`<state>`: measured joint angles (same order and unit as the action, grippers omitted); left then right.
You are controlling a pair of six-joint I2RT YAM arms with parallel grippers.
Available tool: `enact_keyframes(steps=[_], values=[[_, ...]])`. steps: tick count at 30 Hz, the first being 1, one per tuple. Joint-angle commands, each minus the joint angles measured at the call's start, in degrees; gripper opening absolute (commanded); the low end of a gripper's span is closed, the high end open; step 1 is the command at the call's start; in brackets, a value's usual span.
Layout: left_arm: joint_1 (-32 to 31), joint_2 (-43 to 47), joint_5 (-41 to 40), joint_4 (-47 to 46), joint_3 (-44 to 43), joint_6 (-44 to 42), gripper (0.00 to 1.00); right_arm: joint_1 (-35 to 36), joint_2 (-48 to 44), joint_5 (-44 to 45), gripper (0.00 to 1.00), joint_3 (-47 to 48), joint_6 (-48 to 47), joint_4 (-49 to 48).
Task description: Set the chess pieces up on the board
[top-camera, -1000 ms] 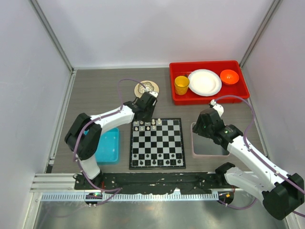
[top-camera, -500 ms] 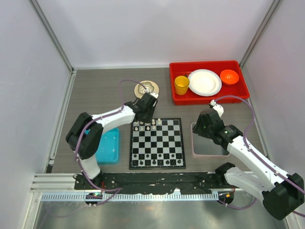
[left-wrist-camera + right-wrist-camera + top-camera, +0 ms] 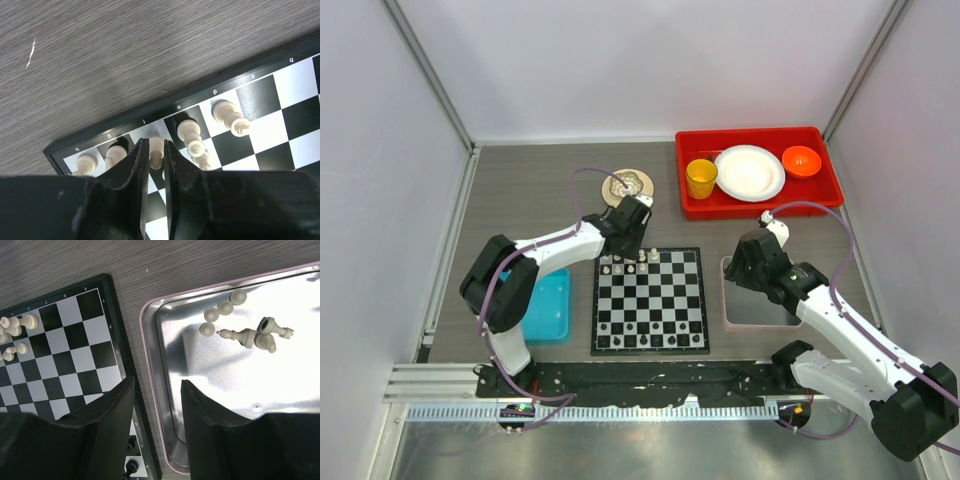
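Chess pieces (image 3: 628,262) are lining the board's (image 3: 665,300) far-left edge, where I am pinching one cream piece (image 3: 156,145) in my left gripper (image 3: 154,152); my right gripper (image 3: 157,387) is hanging partly open over the tray's (image 3: 148,330) left rim.

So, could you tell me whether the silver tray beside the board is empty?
Not empty: the right wrist view shows several cream chess pieces in the tray, some lying tipped over.

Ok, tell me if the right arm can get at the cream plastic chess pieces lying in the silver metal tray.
Probably yes: the open right gripper hovers over the rim of the tray, and the pieces lie loose there with nothing covering them.
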<state>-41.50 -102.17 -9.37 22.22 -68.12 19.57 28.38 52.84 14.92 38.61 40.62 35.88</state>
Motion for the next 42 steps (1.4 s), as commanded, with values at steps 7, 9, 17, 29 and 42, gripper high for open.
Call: enact_keyframes(steps=[7, 9, 17, 29, 42], values=[[-0.2, -0.9, -0.7, -1.8, -0.9, 0.6, 0.21, -0.1, -0.5, 1.5, 0.48, 0.0, -0.8, 0.0], [-0.2, -1.0, -0.8, -1.8, -0.9, 0.6, 0.21, -0.1, -0.5, 1.6, 0.48, 0.0, -0.9, 0.0], [-0.2, -1.2, -1.4, -1.8, -1.2, 0.4, 0.21, -0.1, -0.7, 1.5, 0.48, -0.4, -0.9, 0.1], [-0.2, -1.8, -1.7, -1.7, -2.2, 0.1, 0.2, -0.1, -0.9, 1.3, 0.48, -0.6, -0.8, 0.0], [-0.1, -1.1, -1.4, -1.6, -3.2, 0.0, 0.28, -0.1, -1.0, 1.3, 0.48, -1.0, -0.4, 0.0]])
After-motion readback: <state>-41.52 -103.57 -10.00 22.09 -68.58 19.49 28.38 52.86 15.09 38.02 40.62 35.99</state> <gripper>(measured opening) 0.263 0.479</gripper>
